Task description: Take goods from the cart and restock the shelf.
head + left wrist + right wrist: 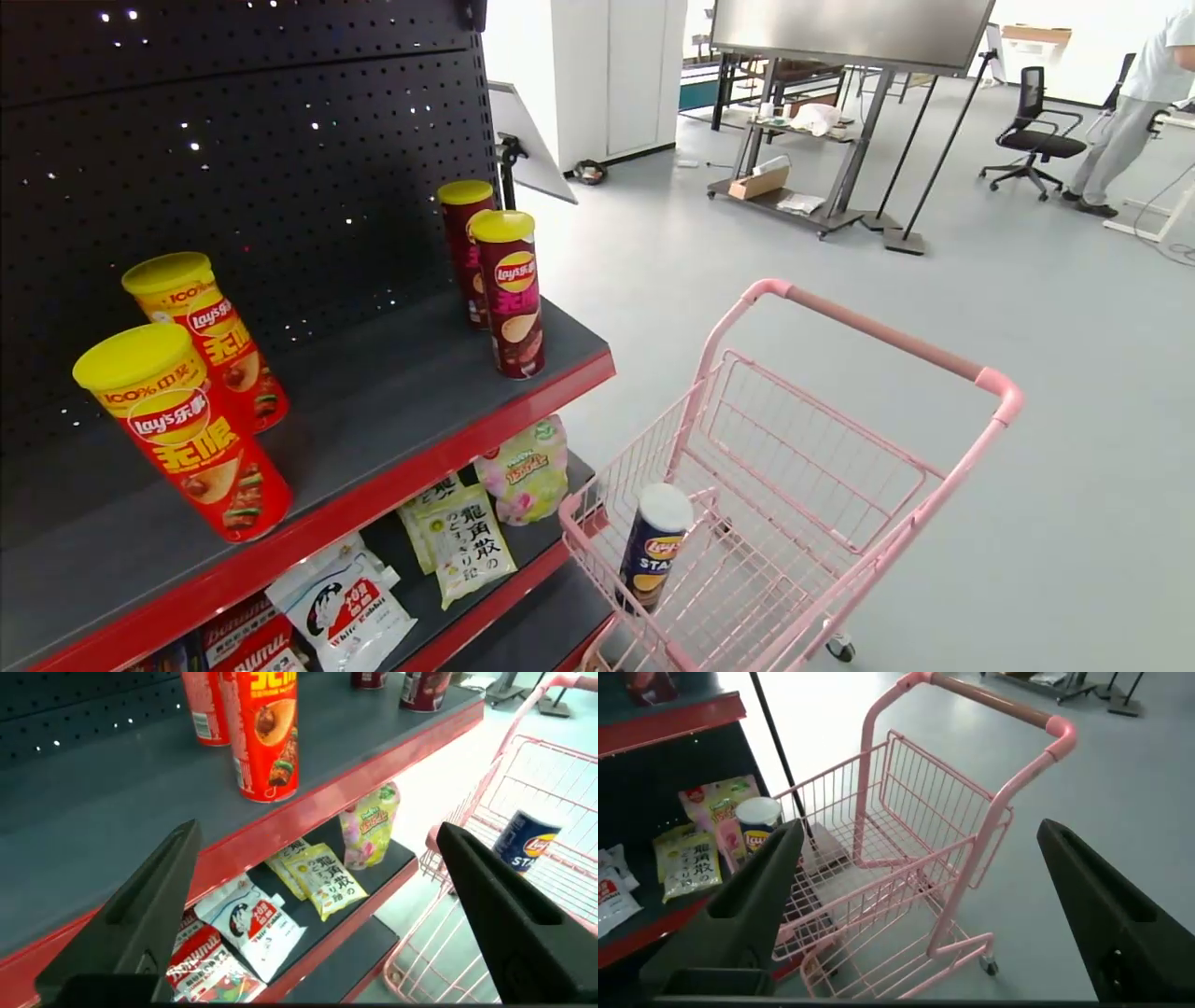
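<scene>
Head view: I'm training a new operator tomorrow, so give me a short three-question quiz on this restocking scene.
1. True or false: the pink cart holds three cans.
2. The lid of the dark blue can standing in the cart is: A yellow, B white, C red.
3. Fill in: the head view shows ___ yellow-lidded cans standing on the top shelf.

Key: 1 false (it holds one); 2 B; 3 four (two red, two maroon).
</scene>
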You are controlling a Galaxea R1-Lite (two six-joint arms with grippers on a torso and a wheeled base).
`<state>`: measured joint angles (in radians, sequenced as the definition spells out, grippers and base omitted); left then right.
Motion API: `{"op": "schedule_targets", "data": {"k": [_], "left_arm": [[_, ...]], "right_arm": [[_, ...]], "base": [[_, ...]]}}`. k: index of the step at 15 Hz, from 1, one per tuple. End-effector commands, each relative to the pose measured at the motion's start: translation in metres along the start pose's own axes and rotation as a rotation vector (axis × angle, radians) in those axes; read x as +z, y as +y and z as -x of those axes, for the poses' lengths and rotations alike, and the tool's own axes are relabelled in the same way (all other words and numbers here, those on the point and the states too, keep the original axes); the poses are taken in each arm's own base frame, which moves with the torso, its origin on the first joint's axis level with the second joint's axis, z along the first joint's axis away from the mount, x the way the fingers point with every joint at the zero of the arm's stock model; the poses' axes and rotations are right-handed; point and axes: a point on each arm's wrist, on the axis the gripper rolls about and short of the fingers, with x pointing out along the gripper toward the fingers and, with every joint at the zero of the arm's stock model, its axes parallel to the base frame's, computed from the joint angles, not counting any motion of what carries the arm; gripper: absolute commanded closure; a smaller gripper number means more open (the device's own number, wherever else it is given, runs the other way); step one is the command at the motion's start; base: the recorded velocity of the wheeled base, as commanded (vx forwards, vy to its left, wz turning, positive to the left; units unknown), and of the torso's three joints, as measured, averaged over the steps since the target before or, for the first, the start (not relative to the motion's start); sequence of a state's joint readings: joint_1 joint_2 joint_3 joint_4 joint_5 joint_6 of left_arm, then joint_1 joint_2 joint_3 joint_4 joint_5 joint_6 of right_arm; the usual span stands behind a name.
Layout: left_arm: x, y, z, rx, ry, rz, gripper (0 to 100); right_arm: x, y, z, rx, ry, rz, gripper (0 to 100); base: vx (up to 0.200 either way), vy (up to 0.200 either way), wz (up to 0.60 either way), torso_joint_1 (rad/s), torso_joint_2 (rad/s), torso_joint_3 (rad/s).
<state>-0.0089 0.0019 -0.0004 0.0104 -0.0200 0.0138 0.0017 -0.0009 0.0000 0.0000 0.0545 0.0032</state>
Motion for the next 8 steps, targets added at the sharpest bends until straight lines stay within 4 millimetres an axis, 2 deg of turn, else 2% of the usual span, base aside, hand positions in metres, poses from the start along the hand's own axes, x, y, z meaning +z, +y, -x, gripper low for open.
{"op": "schedule_targets", "data": {"k": [1,8], "left_arm": [[-0.0002,0.0,0.0,0.0,0.0,0.0,0],[-0.0002,0.0,0.0,0.0,0.0,0.0,0]], "right_arm": [[0.0,0.0,-0.0001,0.001,0.001,0.0,0],[0.0,0.0,-0.0001,0.001,0.001,0.0,0]], "base": [[0.0,0.0,0.0,-0.134,0.34,0.168],[0.0,0.0,0.0,-0.143,0.34,0.197]]}}
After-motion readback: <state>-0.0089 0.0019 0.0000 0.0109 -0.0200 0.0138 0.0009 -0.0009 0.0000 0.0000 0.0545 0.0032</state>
